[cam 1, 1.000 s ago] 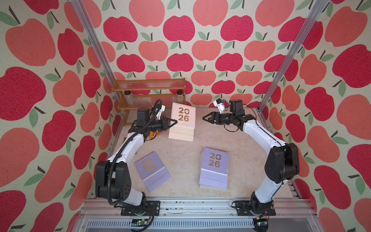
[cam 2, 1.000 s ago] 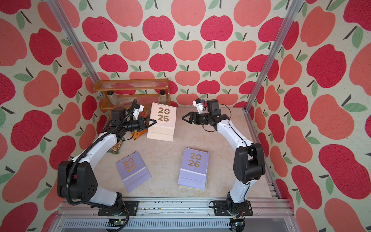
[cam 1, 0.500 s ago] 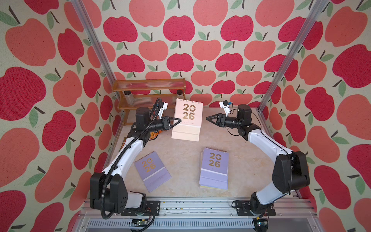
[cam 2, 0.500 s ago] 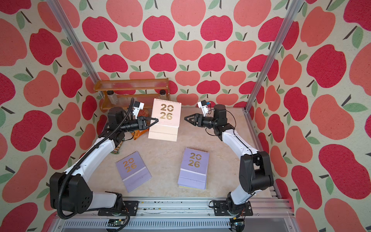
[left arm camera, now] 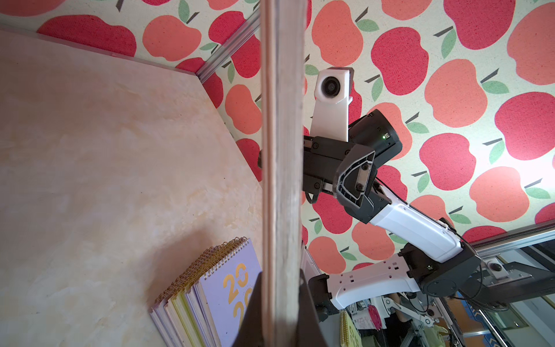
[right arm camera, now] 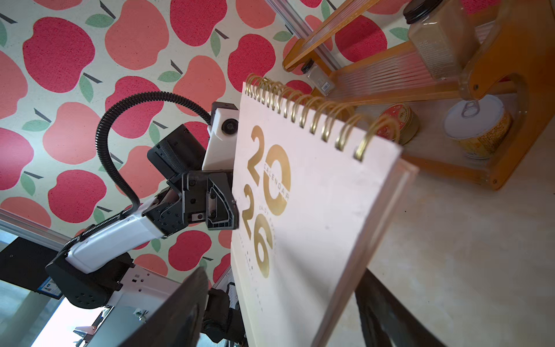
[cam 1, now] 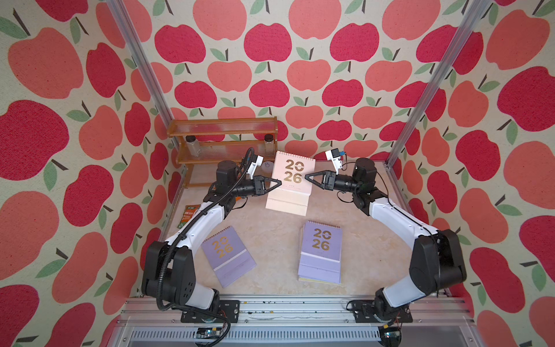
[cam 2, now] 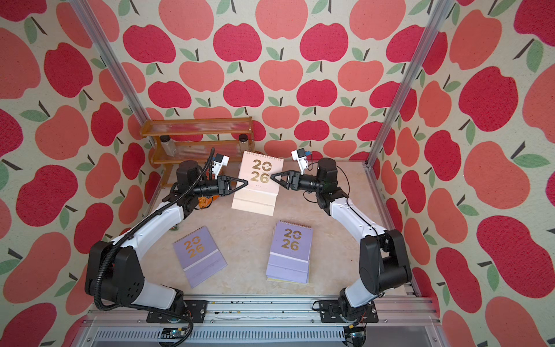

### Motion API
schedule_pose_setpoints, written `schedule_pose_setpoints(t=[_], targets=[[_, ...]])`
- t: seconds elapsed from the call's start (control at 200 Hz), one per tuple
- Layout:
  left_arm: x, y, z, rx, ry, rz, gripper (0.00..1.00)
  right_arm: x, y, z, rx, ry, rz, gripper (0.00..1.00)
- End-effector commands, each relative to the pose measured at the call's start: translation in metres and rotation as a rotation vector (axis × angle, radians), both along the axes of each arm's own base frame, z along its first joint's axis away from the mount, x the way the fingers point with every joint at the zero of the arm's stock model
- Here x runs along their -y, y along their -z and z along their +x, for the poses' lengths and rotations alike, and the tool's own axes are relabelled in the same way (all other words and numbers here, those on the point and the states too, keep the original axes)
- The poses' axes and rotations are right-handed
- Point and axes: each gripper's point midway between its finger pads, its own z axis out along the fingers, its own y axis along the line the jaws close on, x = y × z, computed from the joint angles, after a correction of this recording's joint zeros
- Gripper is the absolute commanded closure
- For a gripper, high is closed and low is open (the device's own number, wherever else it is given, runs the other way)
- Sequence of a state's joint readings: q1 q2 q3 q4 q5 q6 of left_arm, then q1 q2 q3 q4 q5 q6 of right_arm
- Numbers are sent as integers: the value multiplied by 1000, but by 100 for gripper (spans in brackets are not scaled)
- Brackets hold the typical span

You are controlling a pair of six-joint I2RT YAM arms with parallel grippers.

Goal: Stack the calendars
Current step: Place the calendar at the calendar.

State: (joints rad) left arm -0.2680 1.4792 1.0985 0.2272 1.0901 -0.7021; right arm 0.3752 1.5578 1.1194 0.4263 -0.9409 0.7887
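lilac pile point(cam 1: 320, 255): lower centre-right, likely target | pink calendar point(cam 1: 289, 196): upper centre, held off table, cover up, wire binding toward frame top, long axis top-to-bottom | left pincer point(cam 1: 277, 182): clamped on its left edge | right pincer point(cam 1: 307, 177): open, astride right edge | step: carrying; next, probably: close right, lower squarely onto pile

How many of each
One pink calendar bunch point(cam 1: 288, 201), one purple calendar pile point(cam 1: 321, 252), one single purple calendar point(cam 1: 228, 255), one shelf point(cam 1: 222, 129), two jars point(cam 1: 192, 146) point(cam 1: 269, 144), two cans point(right arm camera: 477, 126) point(right arm camera: 398, 118), one snack packet point(cam 1: 187, 214). Can't count inside piles.
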Motion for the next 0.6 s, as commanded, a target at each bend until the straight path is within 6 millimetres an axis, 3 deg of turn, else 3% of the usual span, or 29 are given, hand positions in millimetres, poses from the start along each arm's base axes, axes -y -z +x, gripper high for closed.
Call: schedule_pose_setpoints(t=[0.0, 0.225, 0.595], targets=[[7, -22, -2, 87, 34, -37, 100, -1, -8, -6, 25, -13, 23, 21], [14, -14, 0, 69, 50, -35, 100, -2, -16, -8, 46, -21, 49, 27], [18, -3, 8, 43, 51, -30, 100, -3, -18, -12, 35, -46, 89, 84]])
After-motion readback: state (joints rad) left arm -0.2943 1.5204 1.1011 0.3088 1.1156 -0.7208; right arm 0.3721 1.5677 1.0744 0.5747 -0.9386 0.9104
